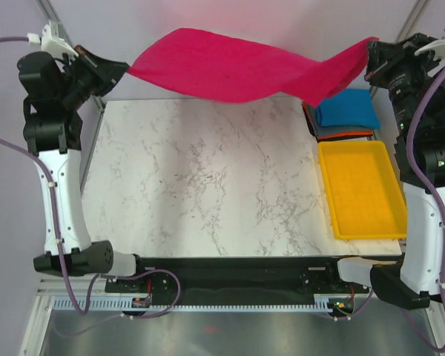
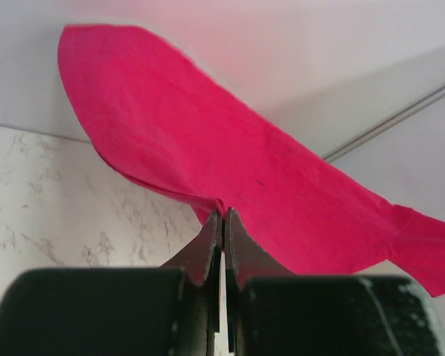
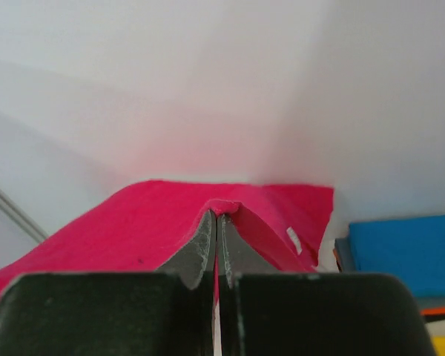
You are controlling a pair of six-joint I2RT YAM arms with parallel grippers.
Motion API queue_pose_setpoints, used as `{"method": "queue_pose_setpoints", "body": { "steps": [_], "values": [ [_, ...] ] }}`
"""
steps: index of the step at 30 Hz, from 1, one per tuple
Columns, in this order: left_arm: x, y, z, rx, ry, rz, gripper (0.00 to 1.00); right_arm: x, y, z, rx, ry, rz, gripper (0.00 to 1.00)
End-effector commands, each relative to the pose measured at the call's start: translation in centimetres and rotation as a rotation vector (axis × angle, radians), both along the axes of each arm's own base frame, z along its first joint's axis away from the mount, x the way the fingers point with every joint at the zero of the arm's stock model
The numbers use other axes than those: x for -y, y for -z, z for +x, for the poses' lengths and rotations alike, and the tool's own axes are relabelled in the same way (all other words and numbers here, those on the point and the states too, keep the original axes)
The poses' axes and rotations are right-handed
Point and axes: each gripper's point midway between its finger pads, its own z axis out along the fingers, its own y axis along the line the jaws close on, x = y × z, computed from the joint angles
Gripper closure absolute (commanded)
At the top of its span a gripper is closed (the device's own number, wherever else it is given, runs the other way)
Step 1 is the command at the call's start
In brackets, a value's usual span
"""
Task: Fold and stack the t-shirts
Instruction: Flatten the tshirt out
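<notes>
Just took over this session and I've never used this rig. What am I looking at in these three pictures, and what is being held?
The overhead view shows two robot arms bolted at the near edge of a marble table. The other two pictures come from cameras on each wrist, looking along that arm's own fingers. The left end effector and the right end effector are both shut on the red t-shirt, which hangs stretched between them above the far edge of the table. At the table's right side lie a yellow tray and, behind it, a stack of folded shirts with the blue shirt on top.
</notes>
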Motion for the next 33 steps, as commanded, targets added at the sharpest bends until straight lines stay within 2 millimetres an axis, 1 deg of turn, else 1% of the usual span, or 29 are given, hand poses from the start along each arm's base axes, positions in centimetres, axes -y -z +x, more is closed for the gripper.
{"method": "queue_pose_setpoints", "body": {
  "steps": [1, 2, 3, 4, 5, 6, 7, 8, 9, 10, 11, 12, 13, 14, 15, 16, 17, 18, 21, 22, 23, 24, 25, 26, 30, 32, 33],
  "values": [
    [-1.1, 8.9, 0.7, -0.176, -0.039, 0.035, 0.98, -2.3, 9.6, 3.1, -0.254, -0.105, -0.031, 1.00],
    [-1.2, 9.4, -1.0, -0.170, -0.061, 0.045, 0.98, -2.6, 10.6, 1.8, -0.270, -0.134, -0.029, 1.00],
    [-1.4, 11.0, -1.4, -0.192, -0.077, 0.046, 0.98, -3.2, 15.6, 2.0, -0.386, -0.165, -0.034, 1.00],
    [-1.6, 16.0, -1.7, -0.286, -0.085, 0.046, 0.98, -3.3, 17.6, 1.5, -0.424, -0.173, -0.032, 1.00],
    [-1.9, 17.0, -2.7, -0.282, -0.103, 0.058, 0.98, -3.2, 18.5, 0.0, -0.429, -0.177, -0.015, 1.00],
    [-2.1, 19.1, -3.1, -0.313, -0.116, 0.060, 0.98, -3.3, 23.5, -0.4, -0.531, -0.182, -0.014, 1.00],
    [-2.2, 23.8, -3.9, -0.410, -0.126, 0.061, 0.98, -3.5, 25.3, -1.2, -0.560, -0.196, -0.009, 1.00],
    [-2.7, 25.4, -4.5, -0.439, -0.158, 0.070, 0.98, -3.5, 26.1, -2.8, -0.560, -0.202, 0.011, 1.00],
    [-3.0, 27.5, -5.1, -0.484, -0.173, 0.073, 0.98, -3.6, 30.9, -3.7, -0.658, -0.204, 0.028, 1.00],
    [-3.1, 31.0, -6.2, -0.564, -0.185, 0.074, 0.98, -4.2, 32.6, -4.7, -0.687, -0.243, 0.043, 1.00],
    [-4.1, 32.8, -6.7, -0.607, -0.227, 0.097, 0.98, -4.6, 33.4, -6.0, -0.687, -0.266, 0.065, 1.00],
    [-4.8, 34.4, -7.3, -0.657, -0.263, 0.107, 0.98, -4.8, 37.3, -7.2, -0.773, -0.281, 0.082, 1.00],
    [-6.3, 36.8, -8.6, -0.737, -0.337, 0.120, 0.98, -5.1, 38.1, -8.4, -0.777, -0.302, 0.099, 1.00],
    [-6.8, 38.0, -9.1, -0.772, -0.358, 0.122, 0.98, -5.3, 39.6, -9.2, -0.808, -0.316, 0.113, 1.00],
    [-7.2, 39.5, -9.9, -0.818, -0.376, 0.125, 0.98, -5.5, 42.1, -10.4, -0.872, -0.325, 0.122, 1.00],
    [-7.8, 40.2, -10.3, -0.840, -0.404, 0.115, 0.98, -5.5, 42.6, -11.2, -0.875, -0.333, 0.124, 1.00],
    [-8.7, 40.6, -10.7, -0.858, -0.439, 0.076, 0.98, -5.6, 43.7, -11.9, -0.903, -0.340, 0.128, 1.00],
    [-8.9, 41.2, -11.0, -0.874, -0.446, 0.059, 0.98, -5.6, 44.2, -12.7, -0.929, -0.342, 0.141, 1.00],
    [-10.3, 40.9, -11.5, -0.873, -0.506, 0.043, 0.98, -6.2, 43.9, -14.2, -0.924, -0.385, 0.166, 1.00],
    [-11.0, 40.5, -11.7, -0.861, -0.552, 0.057, 0.98, -6.3, 43.5, -14.6, -0.912, -0.391, 0.169, 1.00],
    [-11.2, 40.3, -12.0, -0.862, -0.569, 0.053, 0.98, -6.2, 43.3, -14.8, -0.910, -0.391, 0.169, 1.00],
    [-11.9, 40.2, -12.3, -0.859, -0.613, 0.064, 0.98, -6.0, 43.0, -15.2, -0.916, -0.380, 0.168, 1.00],
    [-12.1, 39.6, -12.5, -0.832, -0.642, 0.057, 0.98, -5.9, 42.9, -15.3, -0.920, -0.372, 0.170, 1.00],
    [-12.2, 39.3, -12.6, -0.822, -0.651, 0.052, 0.98, -5.9, 42.7, -15.3, -0.919, -0.372, 0.171, 1.00],
    [-11.5, 38.5, -12.9, -0.780, -0.646, 0.013, 0.98, -5.7, 42.6, -15.0, -0.917, -0.340, 0.202, 1.00],
    [-11.0, 38.1, -12.6, -0.765, -0.623, -0.008, 0.98, -5.4, 43.1, -14.6, -0.927, -0.307, 0.216, 1.00],
    [-11.1, 38.1, -12.1, -0.754, -0.616, -0.011, 0.98, -5.2, 43.2, -14.3, -0.922, -0.295, 0.220, 1.00]
  ]
}}
